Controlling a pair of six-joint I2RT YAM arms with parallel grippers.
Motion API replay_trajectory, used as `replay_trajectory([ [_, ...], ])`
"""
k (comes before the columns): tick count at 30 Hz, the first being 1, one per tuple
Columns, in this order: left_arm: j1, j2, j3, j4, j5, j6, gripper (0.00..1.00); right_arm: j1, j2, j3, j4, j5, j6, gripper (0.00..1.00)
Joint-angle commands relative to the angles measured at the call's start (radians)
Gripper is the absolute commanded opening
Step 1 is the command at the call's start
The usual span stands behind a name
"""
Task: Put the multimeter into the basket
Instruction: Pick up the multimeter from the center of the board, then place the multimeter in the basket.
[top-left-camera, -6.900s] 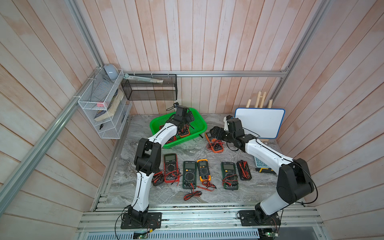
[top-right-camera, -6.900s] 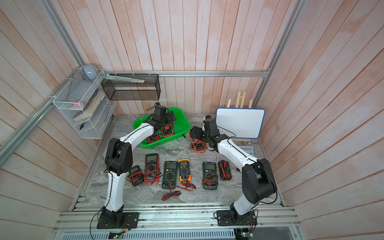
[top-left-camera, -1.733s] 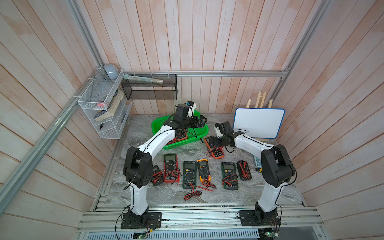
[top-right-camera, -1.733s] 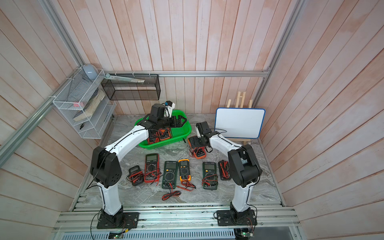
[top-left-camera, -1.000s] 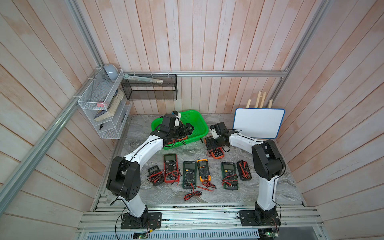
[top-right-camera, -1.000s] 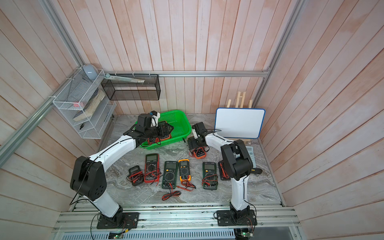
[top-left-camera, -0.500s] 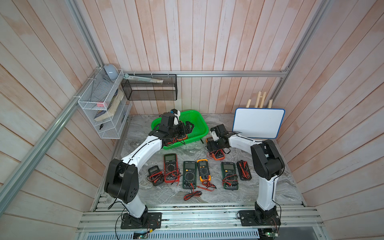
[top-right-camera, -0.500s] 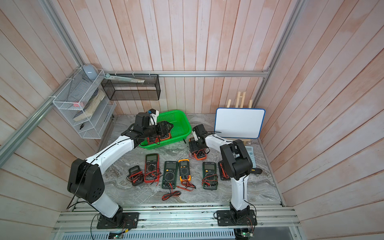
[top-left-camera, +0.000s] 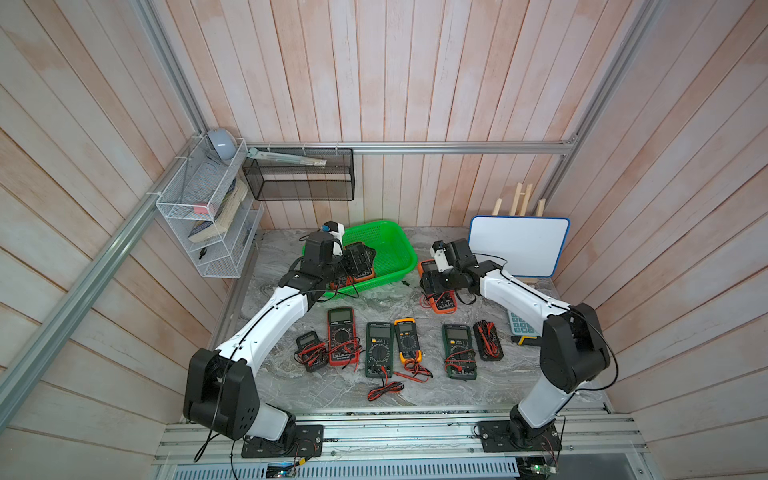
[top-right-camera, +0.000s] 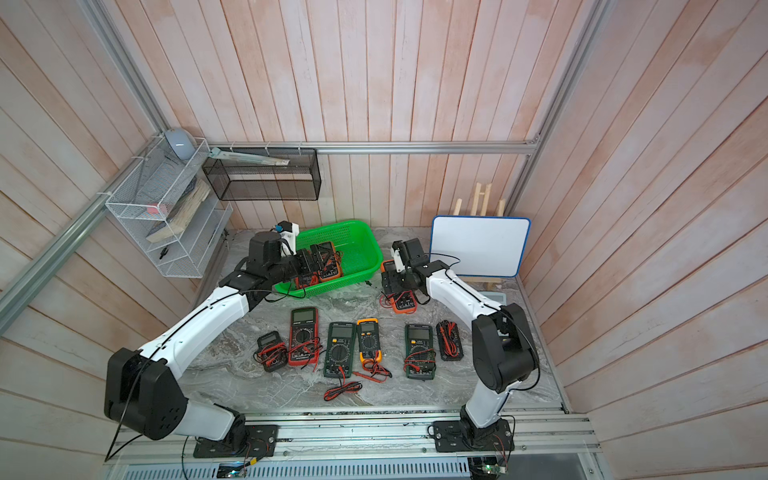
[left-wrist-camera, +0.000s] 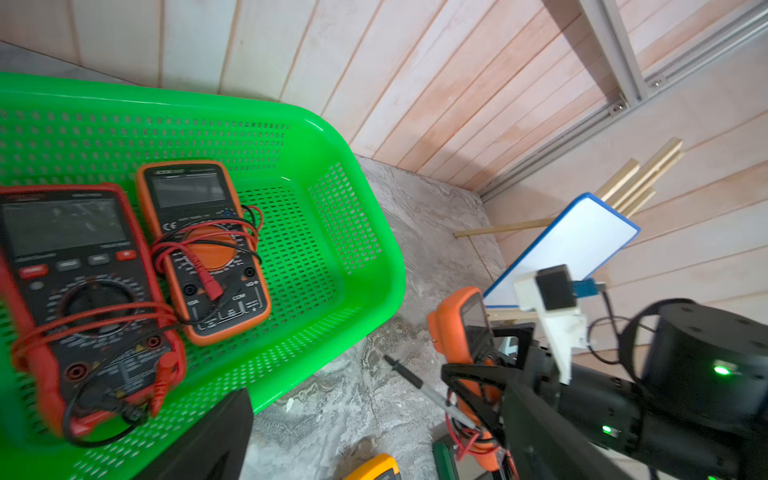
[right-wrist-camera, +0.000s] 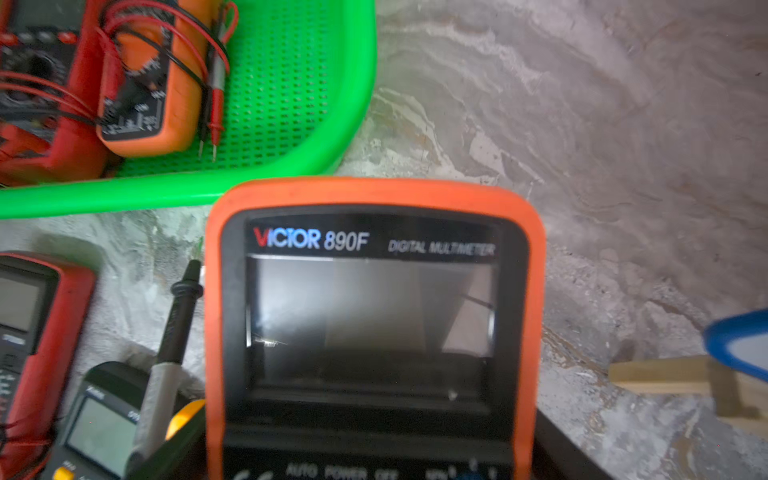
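Beside the basket (top-left-camera: 406, 248), right gripper (top-left-camera: 433, 284) clamped on the orange multimeter (right-wrist-camera: 374, 324), screen end raised, left gripper (top-left-camera: 360, 261) spread wide over the basket, empty

In the green basket (top-left-camera: 395, 249) the right half lay bare and open from above. A red multimeter (left-wrist-camera: 83, 291) and an orange multimeter (left-wrist-camera: 203, 249) filled its left half, with the wide-open left tool (top-left-camera: 360, 261) hanging over them. Beside the right rim, the right tool (top-left-camera: 436, 284) gripping the VICTOR multimeter (right-wrist-camera: 374, 332), with a black probe (left-wrist-camera: 409, 380) jutting out, narrowed the gap on the surface (top-left-camera: 374, 299).
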Motion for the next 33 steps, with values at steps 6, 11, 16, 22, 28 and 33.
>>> replay_trajectory([
  [6, 0.084, -0.112, -0.135, 0.040, -0.122, -0.078, 0.99, 0.007, 0.021, 0.205, 0.025, -0.094, 0.086, 0.41],
  [11, 0.138, -0.133, -0.168, 0.042, -0.128, -0.075, 1.00, 0.018, 0.156, 0.397, 0.056, -0.098, 0.120, 0.41],
  [16, 0.165, -0.137, -0.172, 0.036, -0.114, -0.069, 1.00, 0.032, 0.334, 0.625, 0.066, -0.066, 0.129, 0.41],
  [22, 0.177, -0.126, -0.172, 0.025, -0.103, -0.066, 1.00, 0.048, 0.581, 0.943, 0.003, -0.037, 0.108, 0.41],
  [28, 0.184, -0.113, -0.162, 0.022, -0.085, -0.062, 1.00, 0.060, 0.791, 1.163, -0.024, -0.011, 0.068, 0.41],
  [33, 0.184, -0.098, -0.147, 0.013, -0.063, -0.057, 1.00, 0.071, 0.870, 1.194, -0.036, -0.001, 0.048, 0.41],
])
